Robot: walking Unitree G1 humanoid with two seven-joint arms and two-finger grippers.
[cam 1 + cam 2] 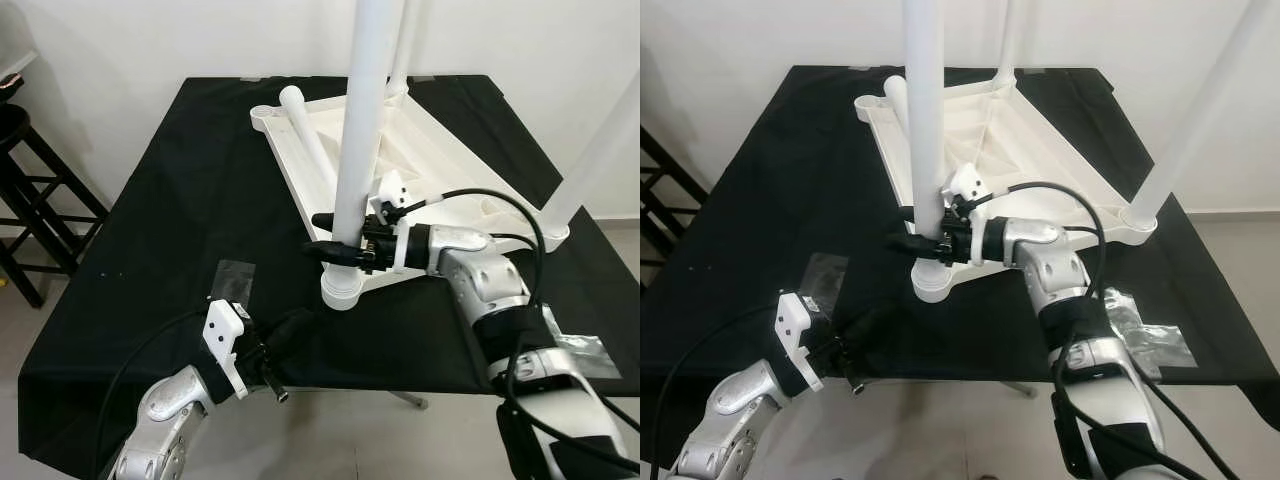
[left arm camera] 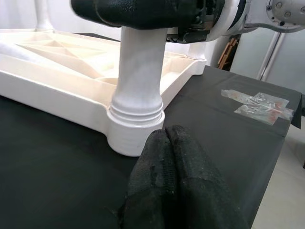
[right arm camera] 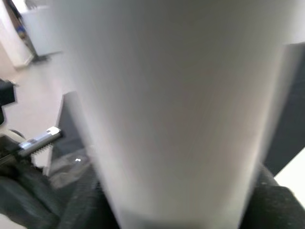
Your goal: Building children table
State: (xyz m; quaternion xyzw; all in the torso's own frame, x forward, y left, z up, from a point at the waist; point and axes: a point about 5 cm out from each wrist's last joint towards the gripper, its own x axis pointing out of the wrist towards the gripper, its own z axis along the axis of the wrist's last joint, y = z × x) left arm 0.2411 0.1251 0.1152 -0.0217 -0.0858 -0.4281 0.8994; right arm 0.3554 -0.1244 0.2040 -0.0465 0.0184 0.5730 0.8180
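Tabletop: a black-covered tabletop point(image 1: 170, 200) carries everything; it stands before a white wall.
Children's table: the white plastic table top point(image 1: 430, 150) lies upside down toward the far right of the tabletop, its ribbed underside facing up.
Near leg: a white leg point(image 1: 362, 120) stands upright in the corner socket point(image 1: 342, 288) at the near corner of the table top, the corner closest to the robot.
Other legs: a second leg point(image 1: 402, 45) rises at the far corner and a third leg point(image 1: 600, 150) at the right corner; a loose leg point(image 1: 308, 140) lies flat across the left part of the underside, one end at the far-left corner.
Right tool: the right tool point(image 1: 335, 236) reaches in from the right and its black fingers are closed around the near leg just above the socket; the right wrist view has the leg pressed close against the lens.
Left tool: the left tool point(image 2: 164, 157) sits at the near edge of the tabletop, just short of the socket; its two fingers are pressed together and hold nothing.
Plastic bags: one clear plastic bag point(image 1: 234, 279) lies on the tabletop just beyond the left tool; another clear bag point(image 1: 1150, 335) lies near the right edge, beside the right arm.
Stool: a black stool point(image 1: 30, 190) stands on the floor to the left of the tabletop.
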